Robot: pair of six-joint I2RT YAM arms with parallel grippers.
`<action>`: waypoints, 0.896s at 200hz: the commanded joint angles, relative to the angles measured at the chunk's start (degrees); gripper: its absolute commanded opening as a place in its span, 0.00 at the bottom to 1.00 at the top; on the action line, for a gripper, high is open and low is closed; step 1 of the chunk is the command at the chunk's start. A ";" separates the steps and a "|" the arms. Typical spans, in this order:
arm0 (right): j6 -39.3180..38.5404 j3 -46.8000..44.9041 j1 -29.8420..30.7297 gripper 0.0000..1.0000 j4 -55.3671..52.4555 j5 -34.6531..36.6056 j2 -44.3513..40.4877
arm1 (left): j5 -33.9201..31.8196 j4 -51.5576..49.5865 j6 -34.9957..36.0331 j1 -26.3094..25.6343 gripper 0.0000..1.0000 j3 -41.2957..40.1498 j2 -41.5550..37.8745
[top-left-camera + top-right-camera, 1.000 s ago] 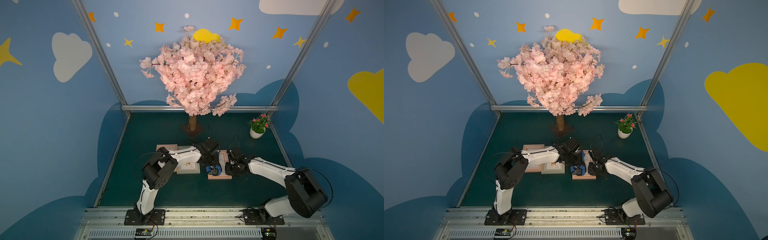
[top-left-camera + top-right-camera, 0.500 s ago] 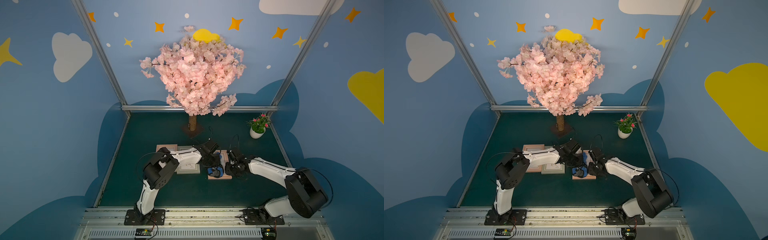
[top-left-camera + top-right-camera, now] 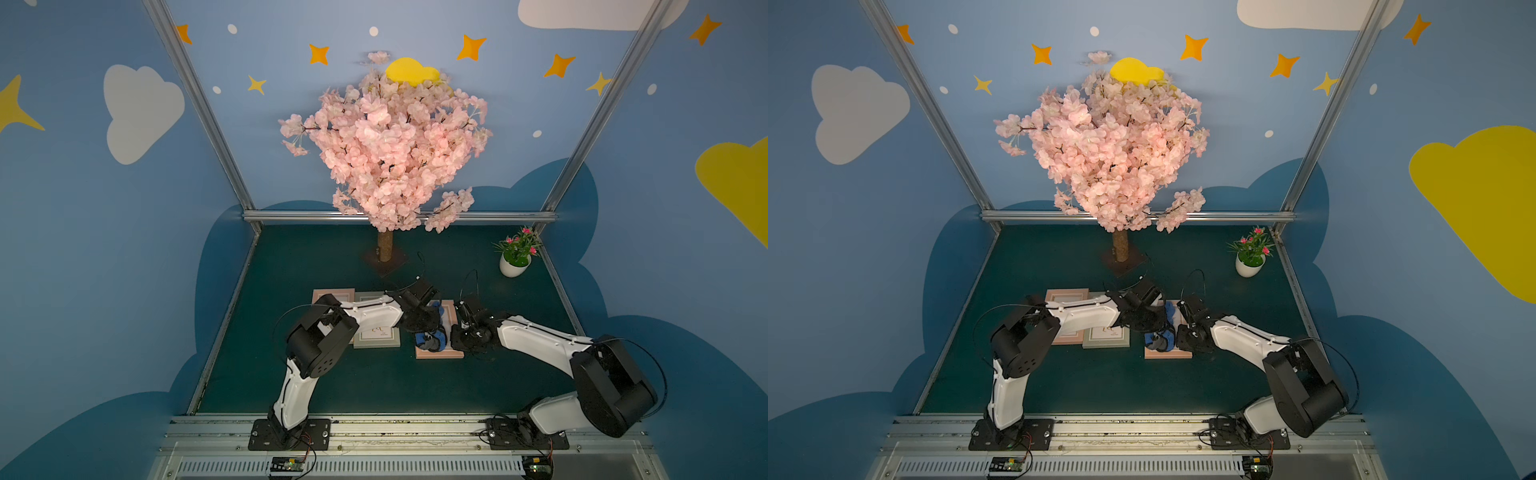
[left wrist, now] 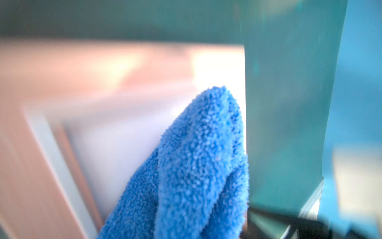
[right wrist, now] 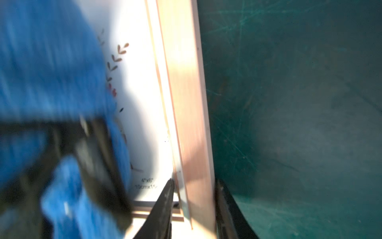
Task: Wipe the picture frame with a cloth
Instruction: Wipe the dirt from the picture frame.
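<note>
Plush blue cloth (image 4: 196, 165), bunched and nubbly, sits pinched in the closed left gripper (image 3: 425, 329) on the glass of the flat pinkish wood-grain frame (image 5: 186, 103), whose straight side rail the right gripper (image 5: 194, 184) clamps tight.

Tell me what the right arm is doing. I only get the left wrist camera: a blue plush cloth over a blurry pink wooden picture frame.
Observer: The right gripper has its jaws either side of the pink wooden picture frame's long rail, pinning it.
Operator: Is my cloth actually gripped?
Observer: Yes, the left gripper is shut on the blue plush cloth.
Operator: Anything else nearby?
Observer: A grey-green frame and a second pink frame lie beneath the left arm.
</note>
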 commanded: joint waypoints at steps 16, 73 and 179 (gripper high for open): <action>0.42 -1.75 0.20 0.33 -2.18 0.42 0.55 | 0.35 -1.59 -3.07 -1.95 0.03 -4.09 -3.00; 0.65 -1.75 0.24 0.33 -2.87 0.55 0.45 | -1.98 -6.78 4.01 5.76 0.03 12.65 6.65; 0.20 -0.87 0.15 0.33 -3.23 -0.10 1.40 | -1.84 -2.13 -2.39 -3.73 0.03 -5.84 -3.47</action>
